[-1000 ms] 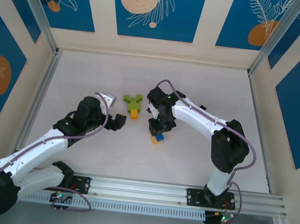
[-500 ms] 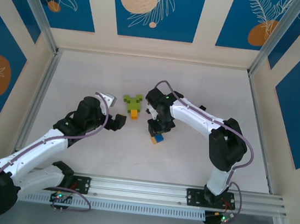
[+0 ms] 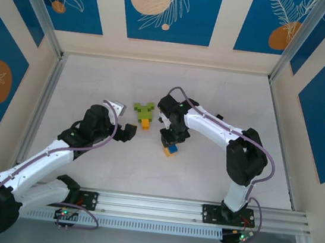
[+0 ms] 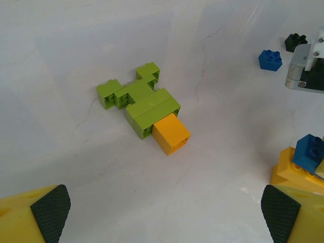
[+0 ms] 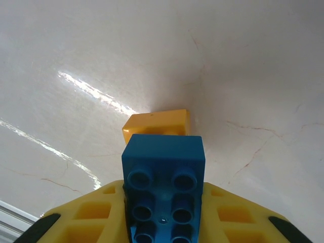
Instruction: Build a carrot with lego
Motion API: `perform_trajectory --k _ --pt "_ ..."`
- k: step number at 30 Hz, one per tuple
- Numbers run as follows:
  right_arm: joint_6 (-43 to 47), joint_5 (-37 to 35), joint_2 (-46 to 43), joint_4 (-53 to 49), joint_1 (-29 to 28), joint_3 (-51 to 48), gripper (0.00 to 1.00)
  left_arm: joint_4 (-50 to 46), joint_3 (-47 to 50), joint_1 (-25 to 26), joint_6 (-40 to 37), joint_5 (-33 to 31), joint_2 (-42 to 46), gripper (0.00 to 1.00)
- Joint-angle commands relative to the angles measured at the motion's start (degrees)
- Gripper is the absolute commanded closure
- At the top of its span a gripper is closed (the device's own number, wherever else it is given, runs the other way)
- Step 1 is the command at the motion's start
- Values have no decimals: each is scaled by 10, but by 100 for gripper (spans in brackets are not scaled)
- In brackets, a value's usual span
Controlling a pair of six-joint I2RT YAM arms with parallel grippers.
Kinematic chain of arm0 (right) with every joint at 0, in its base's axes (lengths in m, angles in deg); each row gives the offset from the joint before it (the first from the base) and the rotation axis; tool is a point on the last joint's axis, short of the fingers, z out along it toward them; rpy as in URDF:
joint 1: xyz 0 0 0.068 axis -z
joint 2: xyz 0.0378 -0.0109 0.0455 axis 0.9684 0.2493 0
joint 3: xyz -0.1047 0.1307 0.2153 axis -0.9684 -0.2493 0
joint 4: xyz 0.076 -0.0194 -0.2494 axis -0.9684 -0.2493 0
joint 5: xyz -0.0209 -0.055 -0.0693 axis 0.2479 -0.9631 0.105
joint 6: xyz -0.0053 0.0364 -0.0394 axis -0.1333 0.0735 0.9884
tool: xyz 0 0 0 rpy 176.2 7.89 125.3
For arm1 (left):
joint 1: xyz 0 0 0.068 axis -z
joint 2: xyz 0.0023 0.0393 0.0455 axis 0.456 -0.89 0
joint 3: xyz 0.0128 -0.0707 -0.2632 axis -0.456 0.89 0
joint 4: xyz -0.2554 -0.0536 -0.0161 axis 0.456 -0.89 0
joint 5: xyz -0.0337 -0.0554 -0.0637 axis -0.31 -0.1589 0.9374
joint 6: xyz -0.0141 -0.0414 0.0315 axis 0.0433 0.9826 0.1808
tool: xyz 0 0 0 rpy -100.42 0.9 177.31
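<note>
The lego carrot top, several lime green bricks [image 4: 137, 98] with one orange brick [image 4: 171, 133] at its near end, lies flat on the white table [image 3: 203, 175]; it shows in the top view as a green cluster [image 3: 143, 110]. My left gripper [image 4: 162, 212] stands wide open just short of it, holding nothing. My right gripper [image 5: 164, 205] is shut on a blue brick [image 5: 164, 167], studs facing the camera. The blue brick [image 3: 172, 148] rests over an orange brick [image 5: 157, 121] on the table; I cannot tell whether they are joined.
A small loose blue brick [image 4: 270, 59] and a tiny black one [image 4: 295, 40] lie beyond the right arm's metal wrist part [image 4: 304, 71]. Low walls ring the table, and an aluminium rail [image 3: 157, 205] runs along the near edge.
The right gripper has stayed almost still with the blue brick. The left arm has not moved.
</note>
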Motion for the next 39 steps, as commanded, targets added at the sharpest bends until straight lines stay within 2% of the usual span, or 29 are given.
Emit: perform_trajectory --k 1,24,39 --pt "-3 5 7 -9 -7 14 70 -4 -14 2 -9 12 4 1" --pt "55 13 7 -11 -13 -18 71 -4 -14 2 -9 15 4 1" --pt "101 42 28 -16 8 -25 71 -3 -15 2 -11 17 -1 1"
